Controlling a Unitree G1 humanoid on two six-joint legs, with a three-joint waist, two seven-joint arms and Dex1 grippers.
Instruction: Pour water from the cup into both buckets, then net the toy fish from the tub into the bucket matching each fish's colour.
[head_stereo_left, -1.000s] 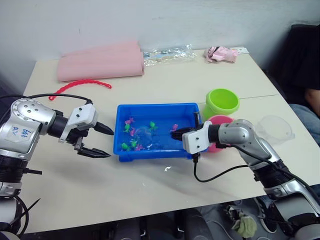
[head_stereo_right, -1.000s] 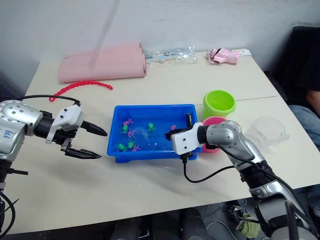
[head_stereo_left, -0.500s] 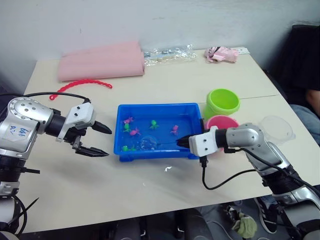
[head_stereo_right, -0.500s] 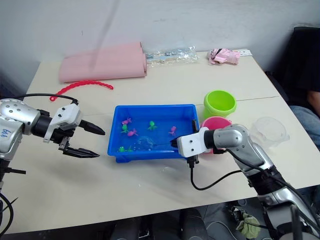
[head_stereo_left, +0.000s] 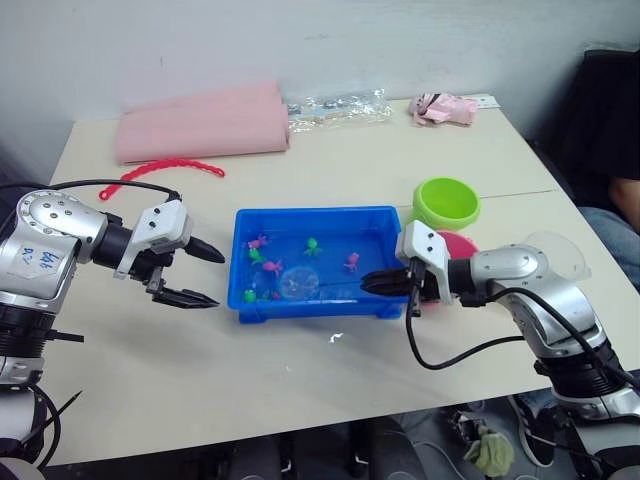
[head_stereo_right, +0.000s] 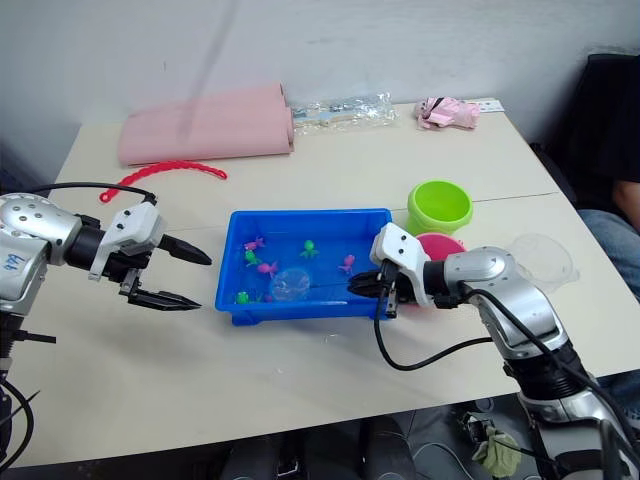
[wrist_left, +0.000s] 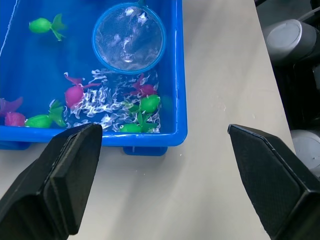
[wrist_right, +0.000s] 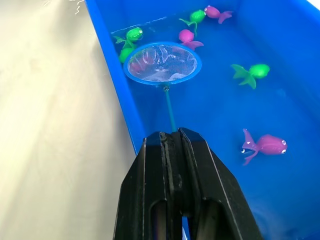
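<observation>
The blue tub (head_stereo_left: 315, 215) holds water and several toy fish, among them a pink fish (wrist_right: 265, 145) and a green fish (wrist_right: 252, 72). The net (head_stereo_left: 298, 284) lies low in the tub near its front wall, its ring (wrist_right: 162, 62) empty. My right gripper (head_stereo_left: 372, 284) is shut on the net's thin handle at the tub's right end. My left gripper (head_stereo_left: 218, 280) hangs open just left of the tub, holding nothing. The green bucket (head_stereo_left: 446, 205) stands right of the tub. The pink bucket (head_stereo_left: 460, 243) is partly hidden behind my right gripper. The clear cup (head_stereo_left: 555, 255) sits beyond my right forearm.
A folded pink cloth (head_stereo_left: 200, 122), a red beaded chain (head_stereo_left: 160, 172), a clear plastic bag (head_stereo_left: 335, 105) and a pink bundle (head_stereo_left: 445, 107) lie along the table's far side. A person (head_stereo_left: 610, 200) sits by the right edge.
My right gripper has drawn back to the right and turned, sliding the net toward the tub's front. The fish have drifted apart. The left gripper has barely moved.
</observation>
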